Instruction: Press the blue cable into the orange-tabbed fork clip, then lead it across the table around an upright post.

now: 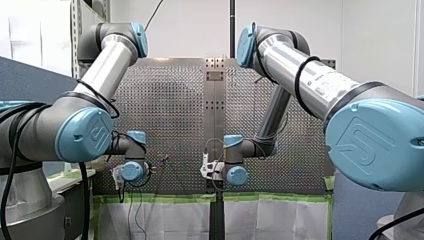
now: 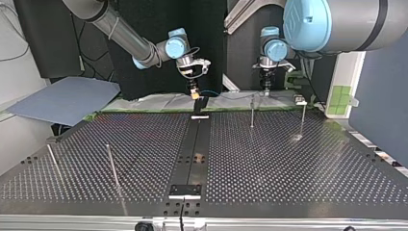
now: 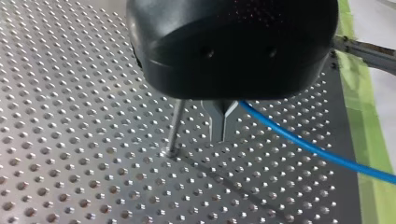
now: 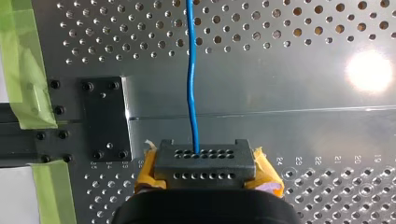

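The blue cable (image 2: pixel 231 94) hangs between my two grippers above the table's far edge. My left gripper (image 3: pixel 219 136), with metal fingers, is shut on it, and the cable (image 3: pixel 308 144) trails away to one side. A thin upright post (image 3: pixel 174 127) stands just beside those fingers. In the right wrist view the cable (image 4: pixel 191 79) runs straight ahead from my right gripper (image 4: pixel 204 169), whose yellow-orange pads (image 4: pixel 148 173) stand apart on either side of a dark block with holes. In the top view this gripper (image 2: pixel 194 94) hovers just above a dark clip (image 2: pixel 200 106) on the centre rail.
Two posts (image 2: pixel 252 111) (image 2: pixel 302 118) stand at the top view's far right and two leaning rods (image 2: pixel 112 166) (image 2: pixel 54 164) at its near left. A black plate (image 2: pixel 185 190) sits on the rail's near end. Green tape (image 4: pixel 18 56) lines the far edge.
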{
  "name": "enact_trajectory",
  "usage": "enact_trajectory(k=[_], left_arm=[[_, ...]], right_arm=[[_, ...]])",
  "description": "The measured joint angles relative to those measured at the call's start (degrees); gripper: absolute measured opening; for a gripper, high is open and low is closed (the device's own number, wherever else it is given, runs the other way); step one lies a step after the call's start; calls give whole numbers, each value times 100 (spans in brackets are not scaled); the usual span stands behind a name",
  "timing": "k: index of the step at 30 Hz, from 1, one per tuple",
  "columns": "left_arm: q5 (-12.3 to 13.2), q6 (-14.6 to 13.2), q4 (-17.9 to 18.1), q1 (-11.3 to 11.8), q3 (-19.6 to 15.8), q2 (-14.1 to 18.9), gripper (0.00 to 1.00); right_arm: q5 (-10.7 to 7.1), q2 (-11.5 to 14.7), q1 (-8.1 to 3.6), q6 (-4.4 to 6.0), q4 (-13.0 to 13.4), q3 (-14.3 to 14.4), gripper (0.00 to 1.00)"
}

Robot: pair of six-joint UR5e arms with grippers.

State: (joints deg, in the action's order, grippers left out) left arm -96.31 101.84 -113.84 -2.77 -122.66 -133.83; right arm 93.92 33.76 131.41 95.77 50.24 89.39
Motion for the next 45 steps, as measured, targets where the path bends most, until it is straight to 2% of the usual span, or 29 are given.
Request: enact_trajectory(k=[10,15,20,25,35,40,45], left_arm=[[-7,44,-96,14,163,-83,0],[-6,130,-156,18,312,-83,0],[2,178,-352,6,552,-84,0],[12,176,-593,10,790,-84,0],[73,279,-1052,69,1160,-84,0],[81,309,-1289,88,1345,-84,0],[118,292,-1372,114,1389,-84,0]], right_arm=[[8,-206,-12,-3,-44,-137,0],[2,-221,-12,-4,-208,-297,0],[5,-222,-18,-8,-374,-424,0],[11,-223,-40,-6,-393,-462,0],[5,-223,-179,-7,-428,-578,0],[1,-224,-209,-7,-449,-614,0],[-4,-224,-316,-48,-610,-738,0]])
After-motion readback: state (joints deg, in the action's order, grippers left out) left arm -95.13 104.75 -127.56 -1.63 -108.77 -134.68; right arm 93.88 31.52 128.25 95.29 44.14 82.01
